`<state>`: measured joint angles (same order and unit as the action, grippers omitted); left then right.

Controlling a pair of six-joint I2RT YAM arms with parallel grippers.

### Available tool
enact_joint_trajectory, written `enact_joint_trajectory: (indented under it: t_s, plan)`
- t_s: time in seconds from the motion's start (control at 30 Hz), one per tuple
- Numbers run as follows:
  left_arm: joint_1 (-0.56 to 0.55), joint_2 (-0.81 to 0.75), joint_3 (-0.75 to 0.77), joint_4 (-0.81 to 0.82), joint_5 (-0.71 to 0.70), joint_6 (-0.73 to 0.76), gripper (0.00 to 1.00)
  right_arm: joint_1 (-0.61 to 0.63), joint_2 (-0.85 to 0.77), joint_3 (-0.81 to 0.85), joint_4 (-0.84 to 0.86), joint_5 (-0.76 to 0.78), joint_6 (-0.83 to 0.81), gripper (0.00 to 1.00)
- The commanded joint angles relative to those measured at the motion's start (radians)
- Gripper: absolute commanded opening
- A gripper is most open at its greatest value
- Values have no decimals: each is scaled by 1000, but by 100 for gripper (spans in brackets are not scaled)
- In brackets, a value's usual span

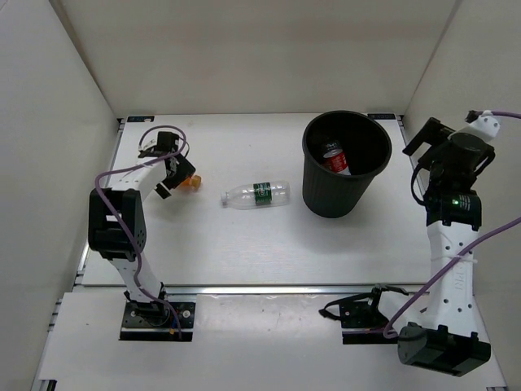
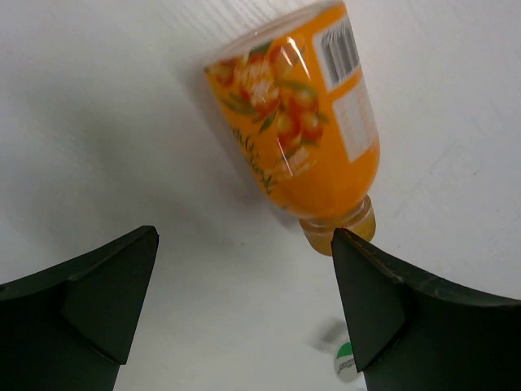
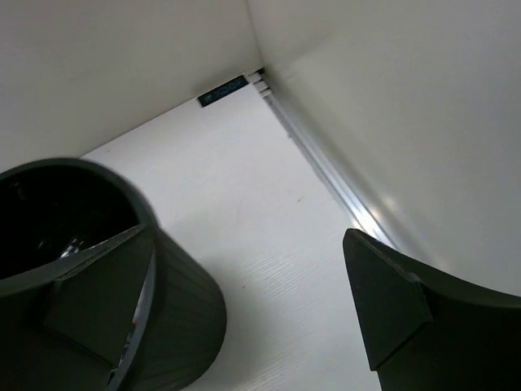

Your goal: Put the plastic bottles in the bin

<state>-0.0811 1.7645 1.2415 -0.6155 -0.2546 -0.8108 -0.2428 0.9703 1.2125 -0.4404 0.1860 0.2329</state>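
no word or number can be read anywhere. the orange bottle [image 2: 293, 122] has a label with fruit pictures, slanted script, a barcode [image 2: 340, 50] and a white panel [image 2: 354, 122] of fine print, all too blurred to make out. the green label [image 1: 263, 192] on the clear bottle [image 1: 242, 196], the red can [image 1: 335, 160] in the bin [image 1: 330, 199] and a dark sticker [image 3: 223, 90] with pale lettering are too small to read.
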Motion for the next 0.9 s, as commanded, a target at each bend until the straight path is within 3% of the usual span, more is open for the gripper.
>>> enact_joint_trajectory:
  t_s: [0.0, 0.3, 0.67, 0.87]
  plan:
    - [12, 5, 58, 59, -28, -31, 99, 77, -27, -2, -3, 12, -10, 99]
    - [41, 147, 183, 97, 26, -22, 98, 83, -38, -54, -1, -51, 17, 99]
    - [29, 170, 254, 209, 143, 22, 99, 108, -13, -90, 22, -62, 65, 99]
    - [-6, 234, 376, 250, 72, 76, 98, 126, -15, -131, 22, -65, 78, 100]
